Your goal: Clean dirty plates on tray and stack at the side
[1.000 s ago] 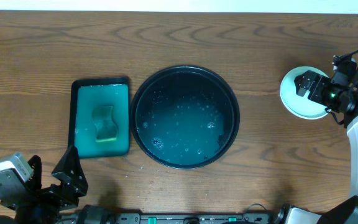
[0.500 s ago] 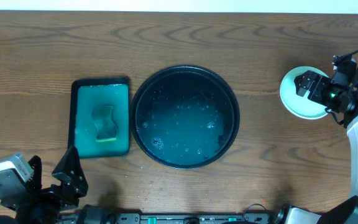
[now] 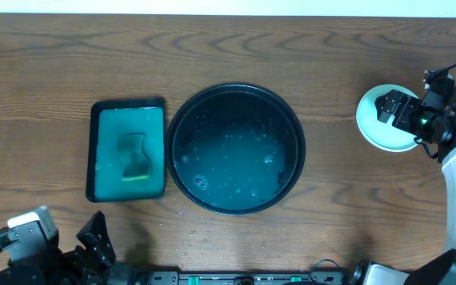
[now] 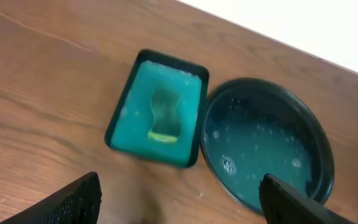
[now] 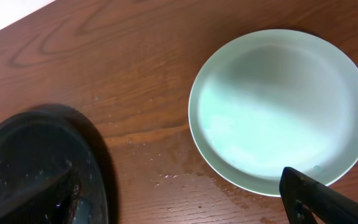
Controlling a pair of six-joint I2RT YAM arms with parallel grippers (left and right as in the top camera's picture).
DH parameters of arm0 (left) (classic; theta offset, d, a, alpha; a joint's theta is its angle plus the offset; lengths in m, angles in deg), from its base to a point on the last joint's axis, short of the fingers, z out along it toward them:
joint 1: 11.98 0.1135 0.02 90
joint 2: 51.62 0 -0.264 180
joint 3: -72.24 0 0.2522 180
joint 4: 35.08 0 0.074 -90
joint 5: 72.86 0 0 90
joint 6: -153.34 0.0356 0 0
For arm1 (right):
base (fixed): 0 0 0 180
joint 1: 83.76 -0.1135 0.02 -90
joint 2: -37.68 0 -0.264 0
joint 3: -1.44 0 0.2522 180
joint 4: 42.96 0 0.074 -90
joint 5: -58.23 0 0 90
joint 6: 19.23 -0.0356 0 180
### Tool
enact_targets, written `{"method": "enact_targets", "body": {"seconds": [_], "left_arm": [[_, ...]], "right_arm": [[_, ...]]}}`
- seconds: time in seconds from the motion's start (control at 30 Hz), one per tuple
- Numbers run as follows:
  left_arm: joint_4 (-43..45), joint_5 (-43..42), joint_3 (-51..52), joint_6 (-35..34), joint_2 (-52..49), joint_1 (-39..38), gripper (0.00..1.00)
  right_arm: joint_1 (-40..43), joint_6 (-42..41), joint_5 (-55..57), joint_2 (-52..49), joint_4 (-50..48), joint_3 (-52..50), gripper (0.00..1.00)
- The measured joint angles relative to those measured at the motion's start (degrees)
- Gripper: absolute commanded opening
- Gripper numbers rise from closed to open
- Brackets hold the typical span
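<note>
Plates sit by right edge of worktop, only mint top one visible. Stiff, light, prob. wet & slippery, so you should take them at rim. Right gripper above them, left gripper at front-left corner, both spread.

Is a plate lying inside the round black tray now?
No, the black tray holds only bubbly water; the plate sits on the table at its right.

Dark brown wood-grain table, plain white strip beyond its far edge
</note>
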Motion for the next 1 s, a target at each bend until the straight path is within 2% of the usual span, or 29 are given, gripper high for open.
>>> {"method": "enact_targets", "body": {"seconds": [0.17,0.33,0.57,0.83,1.0], "left_arm": [[8.9,1.7,1.4,0.0,4.5,3.7,0.82],[20.6,2.4,7.7,0.0,11.4,5.8,0.82],[39.9,2.5,23.5,0.0,18.8,6.2,0.82],[69.4,0.8,44.4,0.0,25.7,8.2,0.82],[78.5,0.5,52.1,0.0,25.9,9.6,0.82]], "right_arm": [[0.0,0.0,0.0,0.0,0.0,0.0,0.99],[0.0,0.0,0.0,0.0,0.0,0.0,0.99],[0.0,0.0,0.0,0.0,0.0,0.0,0.99],[0.0,0.2,0.0,0.0,0.0,0.0,0.99],[0.0,0.2,0.0,0.0,0.0,0.0,0.99]]}}
